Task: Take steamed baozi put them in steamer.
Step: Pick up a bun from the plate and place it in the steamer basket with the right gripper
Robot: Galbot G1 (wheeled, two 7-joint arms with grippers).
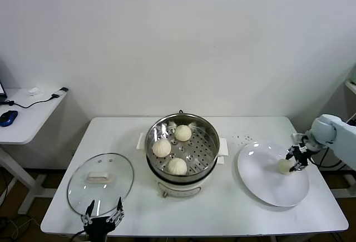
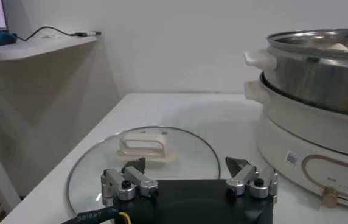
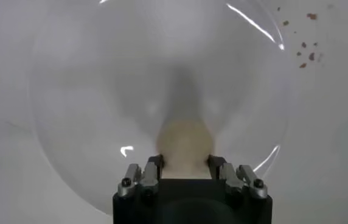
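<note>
On the white plate (image 1: 261, 189) at three o'clock on the worktop (image 1: 222, 214), the right tool (image 1: 296, 158) has closed its fingers on the last baozi (image 1: 285, 166). Three buns (image 1: 177, 166) already sit in the steamer (image 1: 208, 128) at centre. The left tool (image 1: 103, 207), jaws wide and empty, hangs at seven o'clock over the glass lid (image 1: 78, 189).

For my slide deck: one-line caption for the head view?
Right gripper closes on the last bun on the plate; three buns sit in the steamer.
</note>
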